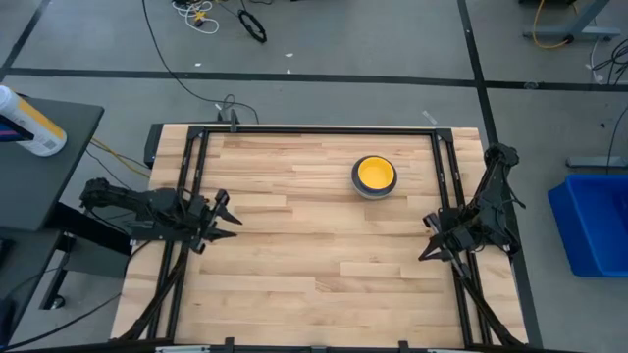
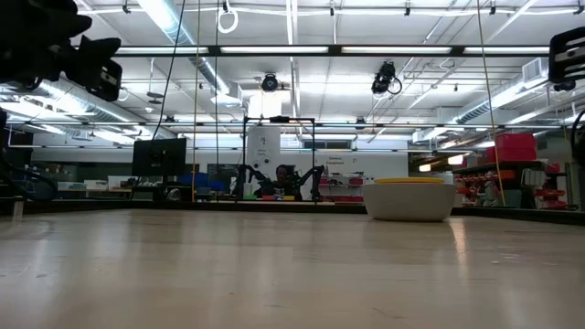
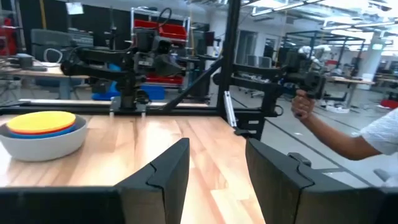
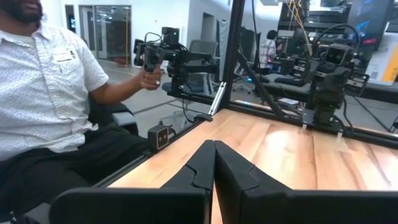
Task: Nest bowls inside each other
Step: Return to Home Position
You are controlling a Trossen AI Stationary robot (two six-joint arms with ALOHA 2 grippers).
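The bowls stand as one nested stack [image 1: 374,176] on the table's far half, a little right of centre, resting on the grey outer bowl's base. A blue rim and a yellow bowl on top show in the left wrist view [image 3: 42,134] and the stack also shows in the low view [image 2: 409,198]. My left gripper [image 1: 231,214] hovers open at the table's left edge, level and pointing across the table, with nothing between its fingers [image 3: 217,162]. My right gripper [image 1: 428,240] hangs at the right edge, shut on nothing [image 4: 214,155]. Both are well apart from the stack.
A dark metal frame [image 1: 314,130] runs around the table's edges. A person in a white shirt [image 4: 43,93] sits at the table's near side, holding a control handle [image 4: 155,53]. A blue bin [image 1: 594,221] stands on the floor to the right, and a bottle [image 1: 29,123] stands on a side table at left.
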